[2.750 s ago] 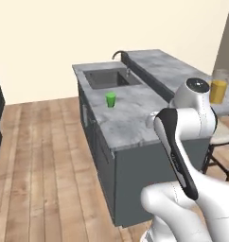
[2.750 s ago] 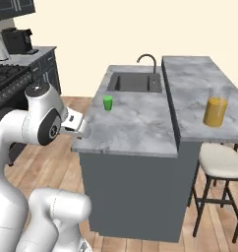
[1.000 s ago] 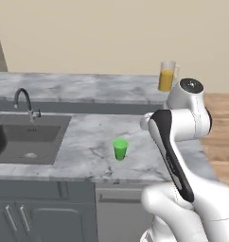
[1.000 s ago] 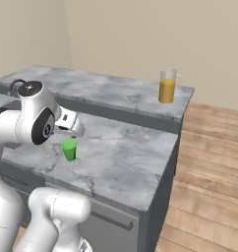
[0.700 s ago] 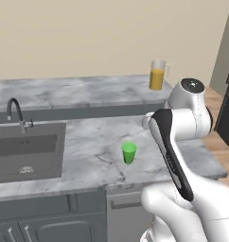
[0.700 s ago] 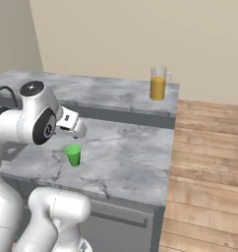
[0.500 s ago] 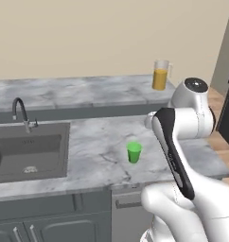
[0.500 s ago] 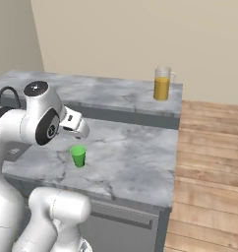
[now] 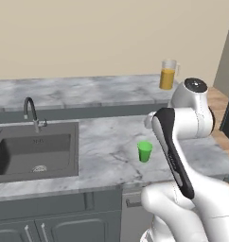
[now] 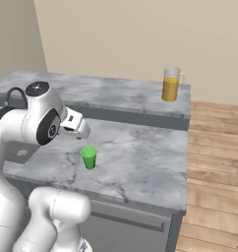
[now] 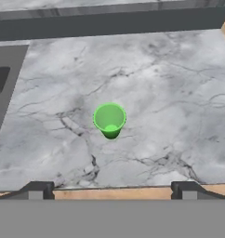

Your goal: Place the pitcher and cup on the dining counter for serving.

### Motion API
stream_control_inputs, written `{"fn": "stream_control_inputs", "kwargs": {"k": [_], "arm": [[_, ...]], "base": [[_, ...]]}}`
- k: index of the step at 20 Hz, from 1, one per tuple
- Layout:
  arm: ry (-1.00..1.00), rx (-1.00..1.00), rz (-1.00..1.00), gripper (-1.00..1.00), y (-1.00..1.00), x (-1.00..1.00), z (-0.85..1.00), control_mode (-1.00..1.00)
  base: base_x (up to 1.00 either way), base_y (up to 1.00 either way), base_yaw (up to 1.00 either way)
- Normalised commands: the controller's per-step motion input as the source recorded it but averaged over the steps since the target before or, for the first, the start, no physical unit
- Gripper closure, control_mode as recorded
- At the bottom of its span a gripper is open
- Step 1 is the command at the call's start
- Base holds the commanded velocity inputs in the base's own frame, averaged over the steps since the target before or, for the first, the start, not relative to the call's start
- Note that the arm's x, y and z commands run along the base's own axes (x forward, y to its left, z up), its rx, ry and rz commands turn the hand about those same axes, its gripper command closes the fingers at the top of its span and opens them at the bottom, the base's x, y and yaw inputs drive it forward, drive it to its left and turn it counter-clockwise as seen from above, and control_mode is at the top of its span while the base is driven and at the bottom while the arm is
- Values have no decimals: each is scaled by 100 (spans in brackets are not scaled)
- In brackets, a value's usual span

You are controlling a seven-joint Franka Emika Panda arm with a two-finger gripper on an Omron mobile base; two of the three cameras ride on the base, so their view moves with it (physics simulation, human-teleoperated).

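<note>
Long raised grey-white marble dining counter point(image 9: 88, 90) runs across the upper middle of the left base view, a dark grey face below its front edge; in the right base view it crosses the upper half, ending near the right side above wood-plank floor point(image 10: 214, 162). Lower grey-veined marble worktop point(image 9: 111, 151) sits in front of it, centre of frame, over grey cabinet doors point(image 9: 55, 222). Dark rectangular sink basin point(image 9: 33, 151) is sunk into the worktop at the left, with a curved dark metal tap point(image 9: 30, 111) behind it. White robot arm with dark joints point(image 9: 182, 127) rises at lower right of the left base view, elbow bent over the worktop's right part. Tall clear glass pitcher with side handle and orange juice point(image 9: 168, 74) stands upright on the dining counter, upper right of the left base view, near the counter's right end; in the right base view it is at upper centre-right. Small bright green tapered plastic cup point(image 11: 109, 120) stands upright and alone on the lower worktop, centre of the hand view, well apart from the pitcher and right of the sink. Two-finger gripper point(image 11: 112, 189) hangs above the cup, fingertips point(image 11: 37, 189) spread wide at the bottom corners of the hand view, released, touching nothing.
</note>
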Motion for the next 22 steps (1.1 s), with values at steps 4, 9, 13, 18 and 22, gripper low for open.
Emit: {"fn": "stream_control_inputs", "kwargs": {"k": [4,9,13,18,22], "arm": [[20,0,0,-100,-4,39,-48,-100],[28,0,0,-100,-22,55,-55,-100],[16,3,0,-100,-40,41,-32,-100],[0,3,0,-100,-5,8,-8,-100],[0,0,0,-100,0,14,-44,-100]], "base": [[0,0,0],[0,0,0],[0,0,0],[0,0,0],[0,0,0]]}}
